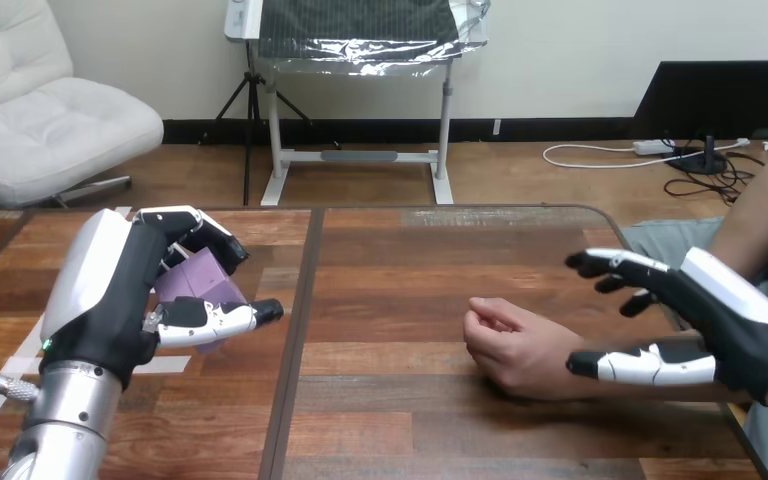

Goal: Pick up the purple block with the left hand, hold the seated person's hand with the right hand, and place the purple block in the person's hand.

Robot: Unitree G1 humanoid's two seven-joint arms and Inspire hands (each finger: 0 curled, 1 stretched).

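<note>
Nearest, at the bottom left, the left arm's silver forearm rises to the left hand [110,290], which stands over the left part of the wooden table [400,420] with its white-shelled back turned to the view's left. This hand is closed on the purple block [198,280]: its fingers [205,232] curl over the block's top and its thumb [215,318] lies across the block's lower front, so the block sits pinched between them. The block's underside is clear of the tabletop. At the bottom right the right arm comes in, and the right hand [730,320] is spread wide, its fingers [610,265] reaching out straight toward the view's left and its thumb [640,365] stretched out below them. The thumb's tip lies in front of the person's wrist; contact there cannot be told, and nothing is curled round the wrist. The person's hand [515,345] rests on the table right of centre, loosely curled, just beside the right hand and well apart from the block.
</note>
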